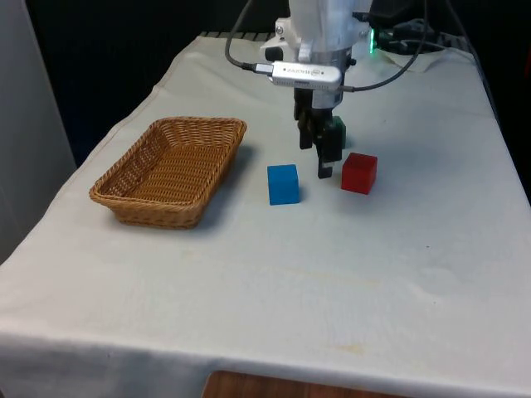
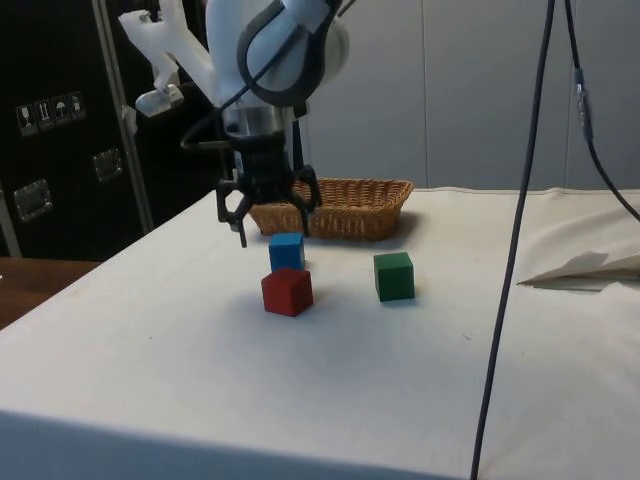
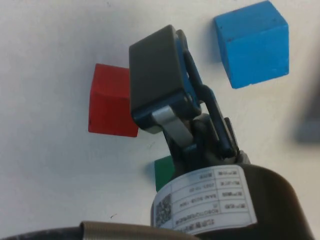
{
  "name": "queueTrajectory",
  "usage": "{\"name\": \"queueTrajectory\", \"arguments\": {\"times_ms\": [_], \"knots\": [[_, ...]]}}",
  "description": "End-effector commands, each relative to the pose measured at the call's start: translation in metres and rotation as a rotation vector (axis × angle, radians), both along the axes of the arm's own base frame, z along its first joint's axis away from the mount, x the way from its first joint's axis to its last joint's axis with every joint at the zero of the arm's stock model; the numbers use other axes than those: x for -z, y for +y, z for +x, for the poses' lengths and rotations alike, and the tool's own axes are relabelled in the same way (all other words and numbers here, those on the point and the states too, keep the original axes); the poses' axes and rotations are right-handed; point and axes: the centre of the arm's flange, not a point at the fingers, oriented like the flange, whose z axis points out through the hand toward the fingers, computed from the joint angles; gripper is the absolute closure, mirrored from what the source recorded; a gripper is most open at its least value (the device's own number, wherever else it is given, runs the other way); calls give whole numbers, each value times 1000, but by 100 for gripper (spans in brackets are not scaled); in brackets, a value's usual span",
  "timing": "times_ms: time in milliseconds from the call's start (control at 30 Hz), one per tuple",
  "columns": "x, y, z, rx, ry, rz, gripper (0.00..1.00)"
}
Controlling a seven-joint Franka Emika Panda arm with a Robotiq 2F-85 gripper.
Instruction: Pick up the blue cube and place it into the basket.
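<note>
- The blue cube [image 1: 283,183] sits on the white table [image 1: 332,274], a bit above the middle of the front view.
- In the side view the blue cube [image 2: 287,250] is near the middle of the frame, just behind the red cube [image 2: 288,291].
- The gripper [image 1: 322,157] hangs over the table between the blue cube and the red cube [image 1: 359,172]. It is above the middle of the front view.
- In the side view the gripper [image 2: 268,203] is spread wide, with its fingers apart. It holds nothing, and it does not touch any cube.
- The basket [image 1: 170,169] is woven and brown. It stands in the left half of the front view, apart from the blue cube, with nothing in it.
- A green cube [image 2: 394,276] stands to the right of the red cube in the side view. In the front view the green cube [image 1: 338,131] peeks out from behind the gripper.
- In the wrist view the blue cube [image 3: 252,43] is in the upper right of the frame and the red cube [image 3: 111,106] is at the left. A bit of the green cube [image 3: 163,171] shows lower down.
</note>
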Motion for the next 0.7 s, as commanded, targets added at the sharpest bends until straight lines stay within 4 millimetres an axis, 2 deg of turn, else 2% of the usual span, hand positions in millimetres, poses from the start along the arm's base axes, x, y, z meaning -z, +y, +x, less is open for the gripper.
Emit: {"name": "queueTrajectory", "arguments": {"times_ms": [0,300,667], "knots": [[2,-1,2,16,-12,-5,0],[4,1,2,18,-14,-1,0],[15,-8,1,45,-12,-10,0]]}}
